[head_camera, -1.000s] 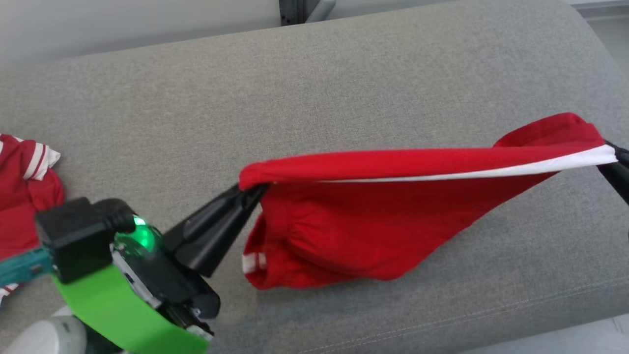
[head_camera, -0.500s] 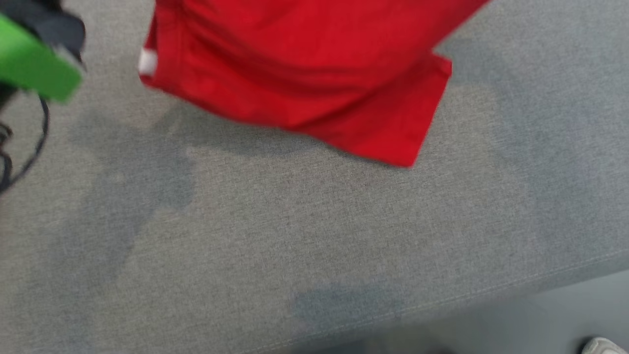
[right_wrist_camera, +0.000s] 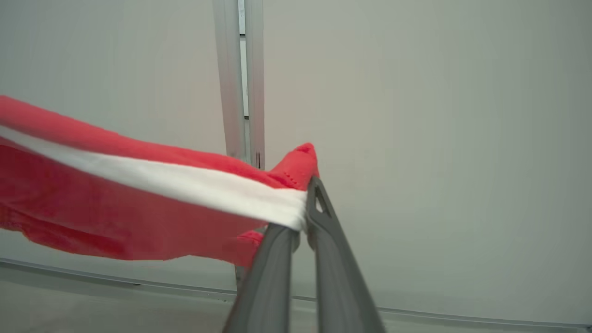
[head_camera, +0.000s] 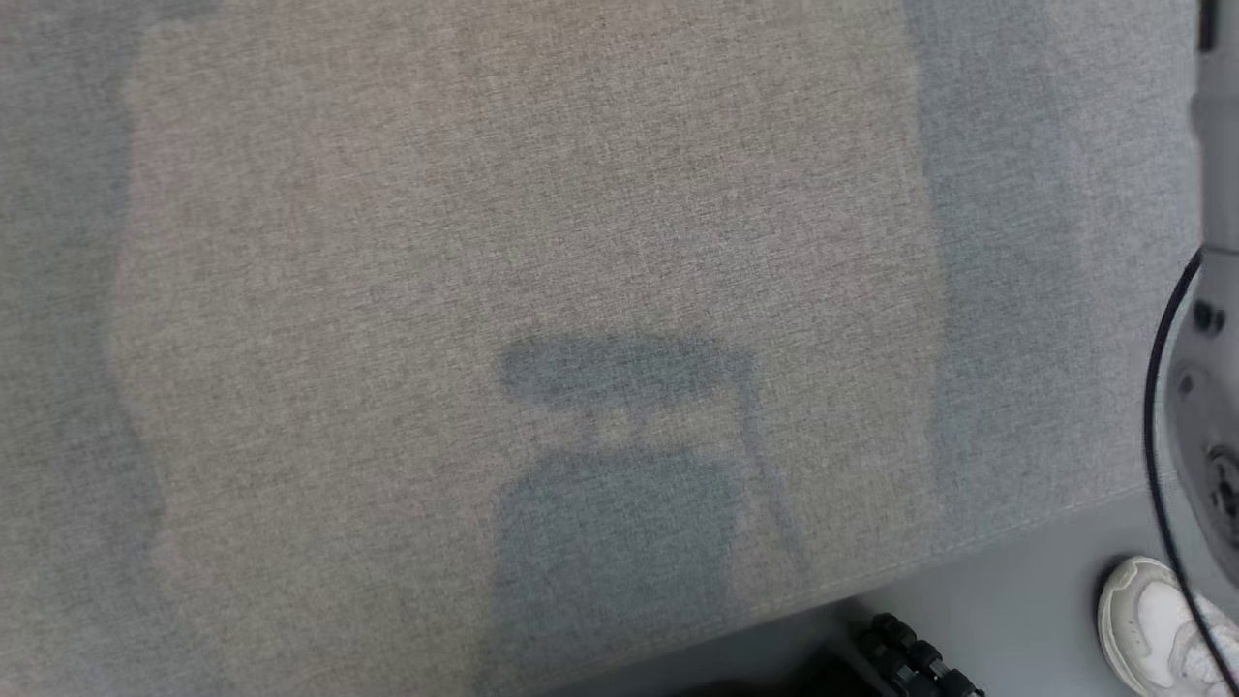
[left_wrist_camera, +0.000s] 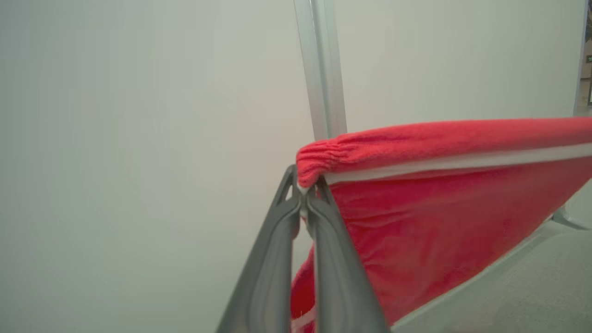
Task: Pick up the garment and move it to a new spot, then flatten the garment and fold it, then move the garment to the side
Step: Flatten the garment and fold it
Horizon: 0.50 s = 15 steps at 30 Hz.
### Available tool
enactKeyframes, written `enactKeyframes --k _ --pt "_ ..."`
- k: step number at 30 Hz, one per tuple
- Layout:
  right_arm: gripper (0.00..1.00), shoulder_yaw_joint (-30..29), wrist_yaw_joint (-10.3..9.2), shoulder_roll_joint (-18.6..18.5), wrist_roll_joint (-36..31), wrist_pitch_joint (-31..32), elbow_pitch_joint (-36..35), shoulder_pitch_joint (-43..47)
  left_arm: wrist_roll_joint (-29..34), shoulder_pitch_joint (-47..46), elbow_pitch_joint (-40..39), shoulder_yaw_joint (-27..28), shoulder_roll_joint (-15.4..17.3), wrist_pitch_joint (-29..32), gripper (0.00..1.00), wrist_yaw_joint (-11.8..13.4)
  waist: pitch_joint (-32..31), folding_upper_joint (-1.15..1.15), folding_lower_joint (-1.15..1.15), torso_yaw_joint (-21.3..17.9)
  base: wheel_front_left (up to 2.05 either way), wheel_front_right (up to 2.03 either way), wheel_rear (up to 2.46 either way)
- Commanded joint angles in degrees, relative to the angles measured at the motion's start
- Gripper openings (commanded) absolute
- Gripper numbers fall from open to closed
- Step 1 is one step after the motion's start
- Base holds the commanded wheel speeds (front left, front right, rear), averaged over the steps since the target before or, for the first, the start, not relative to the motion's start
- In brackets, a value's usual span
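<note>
Red garment (left_wrist_camera: 439,222) taut between left pincer (left_wrist_camera: 303,192) and right pincer (right_wrist_camera: 301,217), each clamped on it.

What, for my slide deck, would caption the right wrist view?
Right gripper pinches the white-banded edge of the red garment, held taut in the air before a pale wall.

grey cushion (head_camera: 387,290) | white shoe (head_camera: 1152,620) on floor (head_camera: 1007,600), lower right | metal post (left_wrist_camera: 323,69) against pale wall (left_wrist_camera: 115,138)

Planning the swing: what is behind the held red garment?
A pale wall and an upright metal post; the red garment hides the post's lower part in the left wrist view.
</note>
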Motion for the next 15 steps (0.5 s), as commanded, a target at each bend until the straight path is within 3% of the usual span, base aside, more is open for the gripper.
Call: enactKeyframes --k 1,8,15 --pt "0.00 1.0 -0.26 0.4 -0.6 -3.2 3.2 4.0 0.6 3.1 3.3 -1.0 0.8 -3.5 0.00 -0.5 1.6 0.52 -0.01 -1.7 0.00 0.00 0.00" --pt "0.00 8.1 -0.25 -0.3 0.8 -9.6 10.1 15.9 -2.3 18.2 9.4 -3.6 0.5 -9.9 0.00 -1.4 -1.1 0.52 -0.01 -1.4 0.00 0.00 0.00" --pt "0.00 16.0 -0.36 -7.7 4.5 -12.7 8.4 31.4 -5.5 37.3 4.4 -2.1 2.0 -11.0 0.00 -1.5 -6.3 0.52 -0.01 0.0 0.00 0.00 0.00"
